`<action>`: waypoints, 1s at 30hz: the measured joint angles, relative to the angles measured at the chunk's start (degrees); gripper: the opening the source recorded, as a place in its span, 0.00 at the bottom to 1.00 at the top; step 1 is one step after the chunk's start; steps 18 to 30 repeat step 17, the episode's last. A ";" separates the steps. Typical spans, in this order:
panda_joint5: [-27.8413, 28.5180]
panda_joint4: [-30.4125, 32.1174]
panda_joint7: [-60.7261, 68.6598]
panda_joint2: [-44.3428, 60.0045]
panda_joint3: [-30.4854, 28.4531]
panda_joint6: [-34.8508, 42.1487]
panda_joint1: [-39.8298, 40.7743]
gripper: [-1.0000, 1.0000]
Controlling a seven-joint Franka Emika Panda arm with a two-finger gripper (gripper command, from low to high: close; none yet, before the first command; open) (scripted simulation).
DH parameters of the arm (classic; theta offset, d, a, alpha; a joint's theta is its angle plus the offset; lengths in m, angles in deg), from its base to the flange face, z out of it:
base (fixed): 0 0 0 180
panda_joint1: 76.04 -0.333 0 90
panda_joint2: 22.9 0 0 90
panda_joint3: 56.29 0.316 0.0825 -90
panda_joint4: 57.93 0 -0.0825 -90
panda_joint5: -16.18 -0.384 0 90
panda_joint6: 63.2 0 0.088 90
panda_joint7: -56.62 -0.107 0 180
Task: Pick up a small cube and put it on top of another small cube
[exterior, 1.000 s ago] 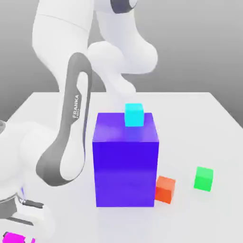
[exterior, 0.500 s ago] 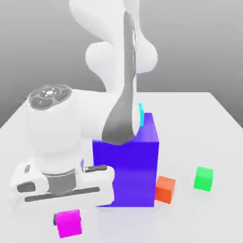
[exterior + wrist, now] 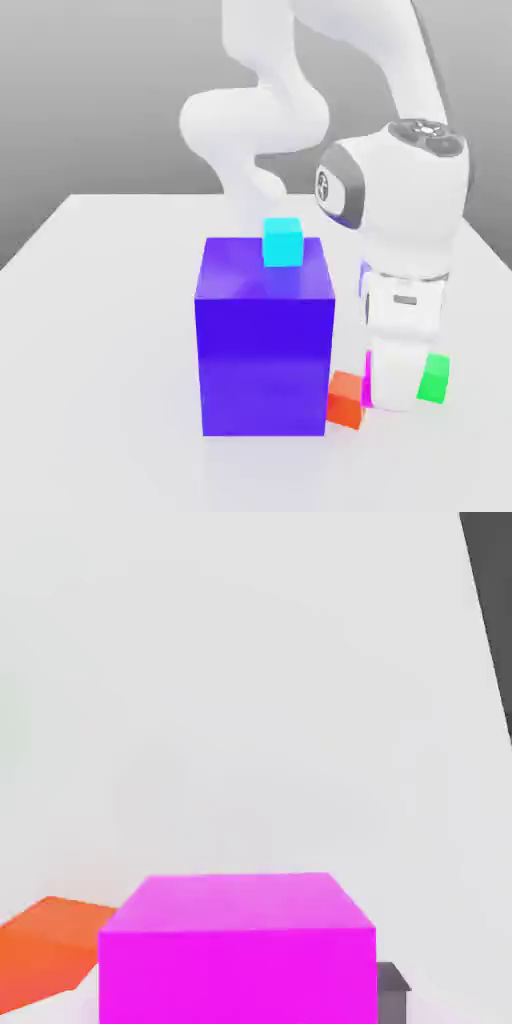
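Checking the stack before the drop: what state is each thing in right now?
Magenta cube: held in the shut gripper, off the table.
Orange-red cube: resting on the table, uncovered.
Cyan cube: sitting atop the blue-violet block.
Green cube: on the table.

You get bright, even, diffuse light with no glare. The white counter (image 3: 110, 330) takes only a faint soft shadow and a pale sheen below the blue-violet block (image 3: 265, 340). Edges stay crisp and undistorted, though the magenta cube (image 3: 237, 947) looks flat and saturated close up.
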 joint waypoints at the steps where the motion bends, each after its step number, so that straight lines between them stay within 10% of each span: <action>1: -0.34 1.06 2.41 -0.94 0.88 -0.16 -1.37 0.00; 13: 1.37 7.55 15.59 3.32 3.02 -11.15 -11.86 0.00; 14: 2.69 7.48 14.64 5.09 2.28 -12.80 -12.28 1.00; 30: 2.69 7.48 14.64 5.09 2.28 -12.80 -12.28 1.00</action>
